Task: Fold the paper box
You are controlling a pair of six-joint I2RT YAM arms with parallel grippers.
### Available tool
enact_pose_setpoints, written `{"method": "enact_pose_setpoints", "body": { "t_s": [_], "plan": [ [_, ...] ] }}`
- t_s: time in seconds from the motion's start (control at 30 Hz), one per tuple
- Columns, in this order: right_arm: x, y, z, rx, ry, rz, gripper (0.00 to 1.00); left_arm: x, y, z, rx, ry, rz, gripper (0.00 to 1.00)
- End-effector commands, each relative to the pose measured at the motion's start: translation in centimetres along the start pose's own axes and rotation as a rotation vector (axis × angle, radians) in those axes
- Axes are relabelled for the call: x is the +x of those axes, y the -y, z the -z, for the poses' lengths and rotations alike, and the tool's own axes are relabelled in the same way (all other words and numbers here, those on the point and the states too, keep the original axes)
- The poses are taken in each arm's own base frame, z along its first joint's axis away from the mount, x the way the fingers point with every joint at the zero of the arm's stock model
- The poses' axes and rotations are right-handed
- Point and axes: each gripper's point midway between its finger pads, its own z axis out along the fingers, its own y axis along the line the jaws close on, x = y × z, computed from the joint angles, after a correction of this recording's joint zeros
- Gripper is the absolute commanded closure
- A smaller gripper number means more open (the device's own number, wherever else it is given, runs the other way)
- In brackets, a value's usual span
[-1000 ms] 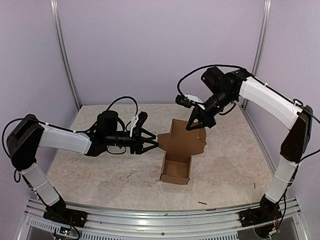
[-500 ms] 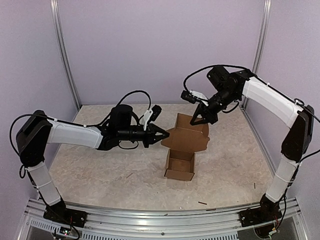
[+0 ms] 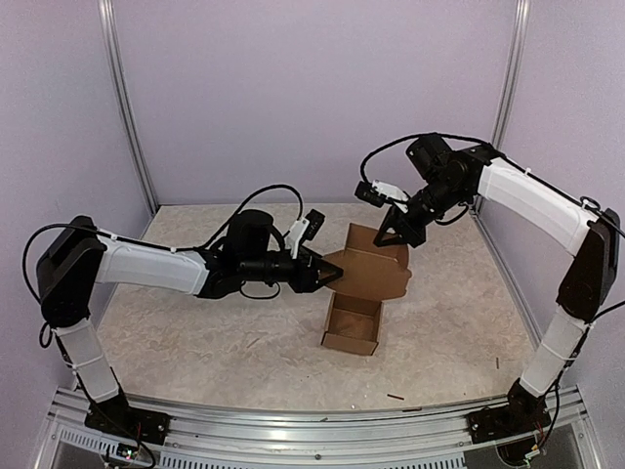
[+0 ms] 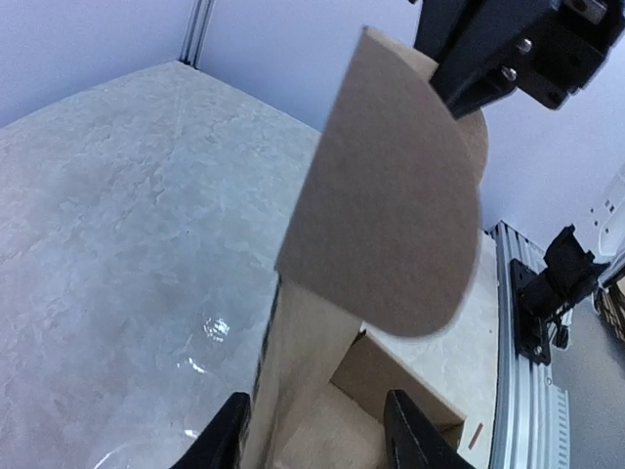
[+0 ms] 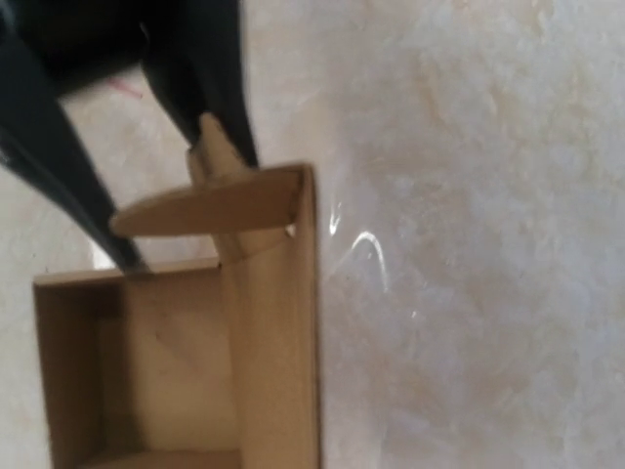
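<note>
The paper box [image 3: 350, 332] is a brown open tray on the table with its lid panel [image 3: 376, 274] raised over the back wall. My left gripper [image 3: 330, 277] reaches in from the left. It stands open [image 4: 320, 442], its fingers [image 4: 229, 440] either side of a cardboard side strip, below a rounded flap [image 4: 391, 195]. My right gripper [image 3: 389, 236] is shut on the lid's back edge. Its own tips are hidden behind the cardboard [image 5: 269, 371] in the right wrist view. There, the left arm's dark fingers [image 5: 210, 78] straddle the flap.
Tiny dark scraps lie on the speckled table [image 3: 176, 332], one at the front [image 3: 395, 397] and one left of the box [image 3: 252, 342]. An aluminium rail [image 3: 293, 412] runs along the near edge. Purple walls and metal posts [image 3: 125, 107] enclose the table.
My left gripper has pushed right to the lid's left flap, shutting on the way and opening again. The box slid slightly right and its lid went with it. My right gripper moved a little with the lid.
</note>
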Motion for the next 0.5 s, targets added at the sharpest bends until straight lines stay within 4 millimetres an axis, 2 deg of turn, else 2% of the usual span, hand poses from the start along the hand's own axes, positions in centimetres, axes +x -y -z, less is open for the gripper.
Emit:
{"method": "enact_pose_setpoints", "body": {
  "t_s": [0.0, 0.07, 0.13, 0.17, 0.27, 0.37, 0.4, 0.47],
  "plan": [
    [-0.2, -0.2, 1.7, 0.061, 0.048, 0.085, 1.0, -1.3, 2.7, 5.1, 0.007, 0.012, -0.178, 0.48],
    [-0.1, -1.3, 1.8, 0.019, 0.063, 0.116, 1.0, -1.2, 2.3, 6.7, -0.03, 0.012, -0.213, 0.44],
    [-0.1, -2.4, 2.0, -0.026, 0.079, 0.151, 1.0, -1.5, 1.0, 8.3, -0.069, 0.039, -0.209, 0.44],
    [-0.1, -2.9, 2.1, -0.047, 0.085, 0.169, 1.0, -1.7, 0.0, 8.9, -0.089, 0.054, -0.196, 0.44],
    [-0.1, -4.0, 2.5, -0.092, 0.099, 0.21, 1.0, -1.7, -4.6, 9.9, -0.185, 0.064, -0.139, 0.47],
    [-0.2, -4.8, 2.9, -0.115, 0.11, 0.236, 1.0, -1.0, -8.6, 9.0, -0.244, 0.03, -0.092, 0.48],
    [-0.2, -5.0, 3.0, -0.123, 0.11, 0.244, 1.0, -1.2, -9.3, 8.4, -0.238, 0.024, -0.09, 0.49],
    [-0.3, -5.2, 3.1, -0.124, 0.11, 0.25, 1.0, -0.6, -9.0, 6.8, -0.157, -0.004, -0.103, 0.5]
  ]
}}
